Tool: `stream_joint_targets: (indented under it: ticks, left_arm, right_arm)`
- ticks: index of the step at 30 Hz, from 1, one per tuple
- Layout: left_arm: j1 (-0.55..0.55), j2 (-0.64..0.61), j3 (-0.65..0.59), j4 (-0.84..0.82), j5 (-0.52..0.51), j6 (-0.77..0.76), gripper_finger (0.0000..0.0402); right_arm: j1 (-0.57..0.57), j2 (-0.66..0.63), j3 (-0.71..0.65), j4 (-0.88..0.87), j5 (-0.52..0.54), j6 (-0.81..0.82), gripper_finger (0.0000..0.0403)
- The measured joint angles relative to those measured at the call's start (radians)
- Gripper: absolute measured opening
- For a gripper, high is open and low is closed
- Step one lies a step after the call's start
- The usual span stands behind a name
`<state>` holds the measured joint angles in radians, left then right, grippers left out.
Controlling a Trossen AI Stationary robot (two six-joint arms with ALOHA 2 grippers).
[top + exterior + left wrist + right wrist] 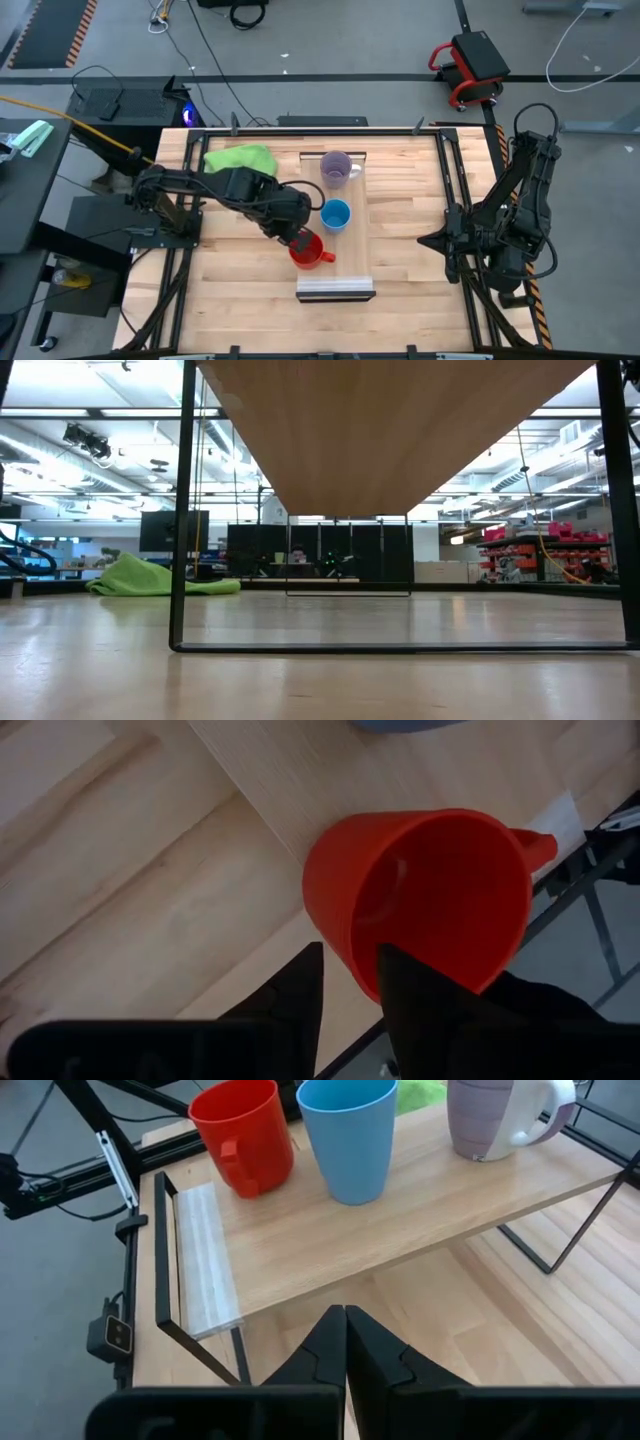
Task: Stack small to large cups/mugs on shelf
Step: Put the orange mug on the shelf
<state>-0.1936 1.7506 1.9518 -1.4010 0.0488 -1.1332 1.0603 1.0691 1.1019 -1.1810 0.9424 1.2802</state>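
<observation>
Three cups stand in a row on the shelf (352, 250), a raised light-wood board with a grey strip (335, 290) at its near end. The purple mug (337, 168) is farthest, the blue cup (336, 214) is in the middle, and the red mug (312, 254) is nearest. All three also show in the right wrist view: purple (490, 1115), blue (345, 1140), red (240, 1135). My left gripper (298, 238) is at the red mug's rim and part open. My right gripper (424, 240) is shut and empty at the table's right side. My left gripper is about to grip the red mug's wall at the rim (350, 958), on the side away from the handle (540, 845). One finger (300, 995) is outside the wall and the other (410, 985) is inside. The fingers slant down from the table's left. The mug stands upright on the shelf.
A green cloth (240, 158) lies on the tabletop left of the shelf's far end and also shows in the low view (160, 578). The shelf stands on thin black legs (180, 510) above the tabletop. Bare tabletop lies on both sides of the shelf.
</observation>
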Motion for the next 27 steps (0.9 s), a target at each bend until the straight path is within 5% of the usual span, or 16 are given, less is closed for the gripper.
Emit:
stream_joint_targets:
  ticks: [27]
  left_arm:
    - [0.000,0.084,-0.002,0.008,0.015,0.039,0.0097]
  right_arm:
    - [0.000,0.000,0.000,-0.001,0.006,-0.007,0.0009]
